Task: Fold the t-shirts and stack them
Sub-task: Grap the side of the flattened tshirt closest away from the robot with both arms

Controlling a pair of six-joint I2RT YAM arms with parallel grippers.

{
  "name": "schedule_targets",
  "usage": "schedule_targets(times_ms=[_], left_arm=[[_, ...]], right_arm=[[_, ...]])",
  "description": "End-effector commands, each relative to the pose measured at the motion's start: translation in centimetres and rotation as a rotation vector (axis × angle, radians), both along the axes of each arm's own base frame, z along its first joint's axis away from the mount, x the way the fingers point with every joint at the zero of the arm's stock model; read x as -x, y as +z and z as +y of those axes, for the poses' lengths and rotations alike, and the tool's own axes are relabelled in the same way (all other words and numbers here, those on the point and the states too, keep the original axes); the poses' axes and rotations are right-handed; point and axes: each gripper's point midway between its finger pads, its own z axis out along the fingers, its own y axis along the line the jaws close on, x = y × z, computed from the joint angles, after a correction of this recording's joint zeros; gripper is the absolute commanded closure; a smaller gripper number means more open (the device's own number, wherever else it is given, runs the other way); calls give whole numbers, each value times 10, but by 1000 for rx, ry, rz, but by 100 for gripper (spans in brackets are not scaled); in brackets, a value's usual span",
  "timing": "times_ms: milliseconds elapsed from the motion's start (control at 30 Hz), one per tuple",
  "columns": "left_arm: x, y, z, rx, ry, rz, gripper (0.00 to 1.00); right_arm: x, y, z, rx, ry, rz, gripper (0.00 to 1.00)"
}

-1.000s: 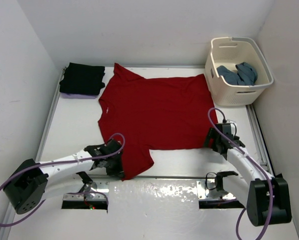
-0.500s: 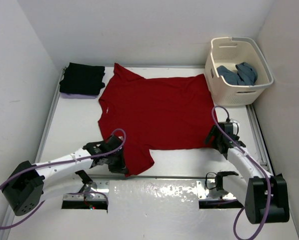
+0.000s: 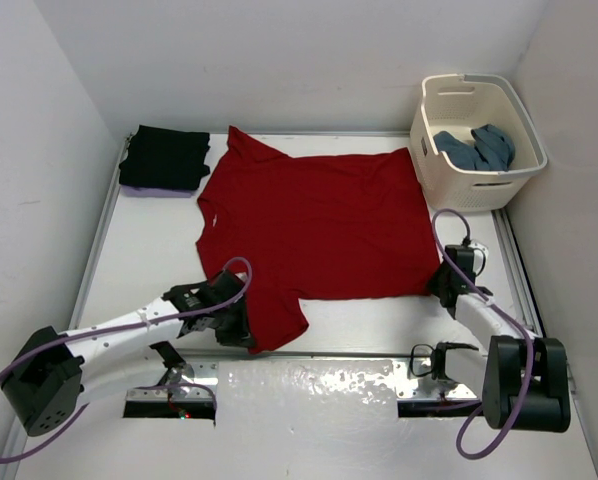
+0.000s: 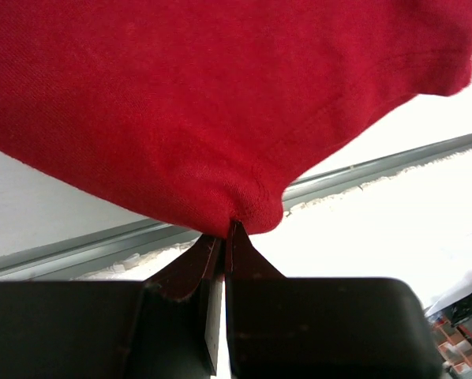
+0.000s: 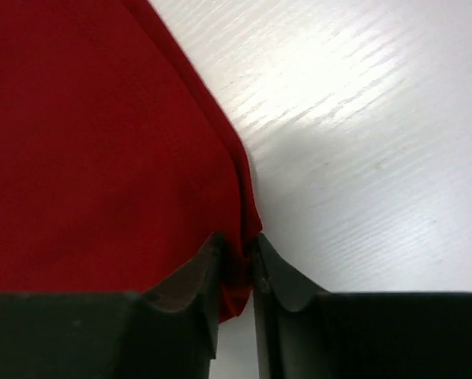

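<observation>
The red t-shirt [image 3: 314,225] lies spread flat across the middle of the table. My left gripper [image 3: 241,335] is shut on its near left sleeve, and in the left wrist view the cloth [image 4: 204,103] bunches at the fingertips of that gripper [image 4: 230,229]. My right gripper [image 3: 441,285] sits at the shirt's near right corner. In the right wrist view, that gripper [image 5: 237,249] pinches a fold of the red hem [image 5: 86,142]. A folded black t-shirt [image 3: 164,157] rests on a lavender one [image 3: 154,191] at the back left. A teal t-shirt [image 3: 476,147] lies crumpled in the basket.
The cream laundry basket [image 3: 476,190] stands at the back right corner. White walls close in on the left, back and right. A shiny metal strip [image 3: 309,378] runs along the near edge between the arm bases.
My right gripper has stayed at the shirt's near right corner and closed from wide open onto the hem. The left gripper has stayed shut on the sleeve, shifting only slightly.
</observation>
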Motion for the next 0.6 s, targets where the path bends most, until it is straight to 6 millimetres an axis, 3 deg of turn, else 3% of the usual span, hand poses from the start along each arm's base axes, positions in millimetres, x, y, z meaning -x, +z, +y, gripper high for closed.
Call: schedule_targets(times_ms=[0,100,133,233,333,467,567], left_arm=[[-10,24,-16,75,-46,-69,100],[-22,44,-27,127,-69,-138,100],[-28,54,-32,149,-77,-169,100],[-43,75,-49,214,-93,-241,100],[-57,82,-56,206,-91,-274,100],[-93,104,-69,198,-69,-380,100],[-119,116,-67,195,-26,-438,100]], right_arm=[[25,-24,23,-110,56,68,83],[20,-17,29,-125,95,25,99],[15,-9,29,-117,105,-4,100],[9,4,25,-87,117,-24,100],[1,16,26,-85,143,-42,100],[-12,28,26,-81,162,-40,100],[-18,33,25,-74,173,-26,100]])
